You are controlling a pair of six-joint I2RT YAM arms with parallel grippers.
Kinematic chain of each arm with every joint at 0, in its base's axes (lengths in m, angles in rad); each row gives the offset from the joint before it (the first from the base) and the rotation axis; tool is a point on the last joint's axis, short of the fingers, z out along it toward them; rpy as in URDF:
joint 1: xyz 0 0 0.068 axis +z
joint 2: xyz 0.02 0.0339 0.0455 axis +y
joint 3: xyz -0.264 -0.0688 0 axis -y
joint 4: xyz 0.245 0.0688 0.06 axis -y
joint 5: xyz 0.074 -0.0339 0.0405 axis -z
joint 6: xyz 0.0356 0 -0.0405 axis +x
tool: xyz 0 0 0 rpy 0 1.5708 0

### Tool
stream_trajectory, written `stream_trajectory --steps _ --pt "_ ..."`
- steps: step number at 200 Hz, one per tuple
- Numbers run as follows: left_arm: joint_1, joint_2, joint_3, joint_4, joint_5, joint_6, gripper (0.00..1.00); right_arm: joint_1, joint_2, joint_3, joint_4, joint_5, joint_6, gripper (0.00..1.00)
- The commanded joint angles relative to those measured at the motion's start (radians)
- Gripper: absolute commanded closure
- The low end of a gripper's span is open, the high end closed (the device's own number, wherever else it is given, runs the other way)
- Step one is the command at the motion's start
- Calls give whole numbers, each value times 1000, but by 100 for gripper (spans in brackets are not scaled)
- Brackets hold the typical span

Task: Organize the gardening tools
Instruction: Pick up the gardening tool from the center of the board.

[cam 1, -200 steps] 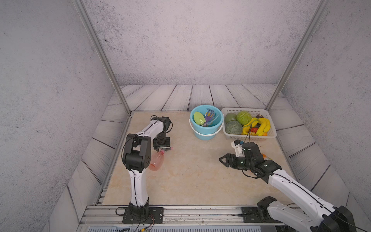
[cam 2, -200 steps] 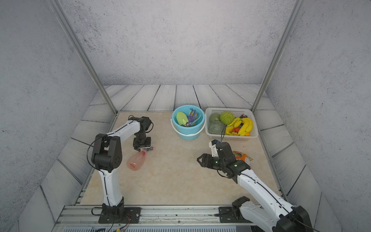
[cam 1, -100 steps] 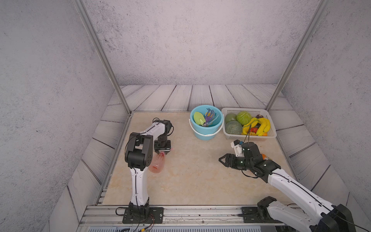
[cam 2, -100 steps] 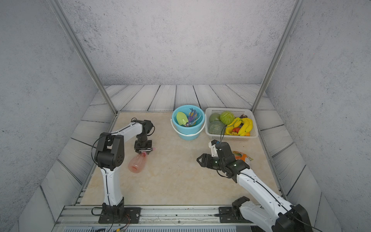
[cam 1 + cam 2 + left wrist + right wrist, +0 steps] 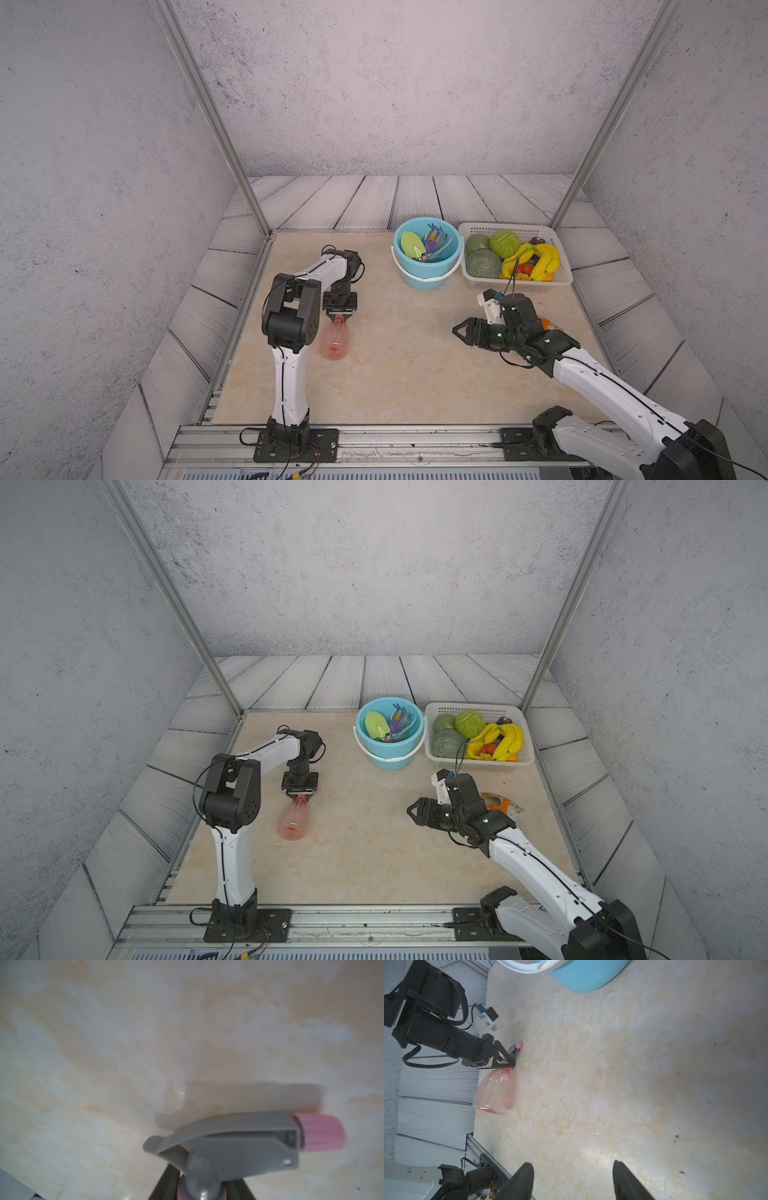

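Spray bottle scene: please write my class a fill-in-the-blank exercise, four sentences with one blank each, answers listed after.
1. The pink spray bottle lies on its ____ on the table.
2. The left gripper holds its neck; the right gripper is ____.
3. The light-green trowel stands in the light-blue ____.
4. The bananas lie in the white ____.
Answers: side, open, bucket, basket.

Both top views look down from high above the near edge of the worktop (image 5: 415,374), sharing all of it. The left wrist view sits close over the spray bottle (image 5: 239,1147); the right wrist view looks across the worktop toward the left claw (image 5: 510,1061).
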Motion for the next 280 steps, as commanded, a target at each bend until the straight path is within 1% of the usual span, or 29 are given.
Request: stream_trajectory --steps 1,17,55,84,107,125,161,187,211,250,280 --pt "-24 -125 -3 -3 -4 -2 98 4 -1 52 -32 3 -36 34" --pt "-47 -207 -17 24 1 -7 100 3 0 87 -56 -3 -59 34" --pt "-142 -412 -109 140 -16 -22 100 3 31 212 -118 -55 -117 34" --pt "-220 -553 -223 250 -22 -41 100 4 61 307 -156 -101 -148 34" --pt "-278 -680 -346 390 4 -54 100 8 99 386 -200 -132 -170 34" --pt "-334 -767 -423 479 -13 -57 100 19 144 453 -245 -152 -192 34" --pt "-434 -902 -541 624 -48 -41 100 82 239 584 -328 -143 -237 34" --pt "-494 -979 -609 712 -68 -26 100 138 308 665 -367 -130 -254 36" --pt "-532 -1023 -644 749 -81 -5 100 188 362 739 -399 -118 -271 37" --pt "-586 -1042 -659 770 -95 7 100 246 437 837 -447 -106 -298 38" --pt "-624 -1045 -657 776 -114 16 100 267 481 878 -456 -98 -299 38"
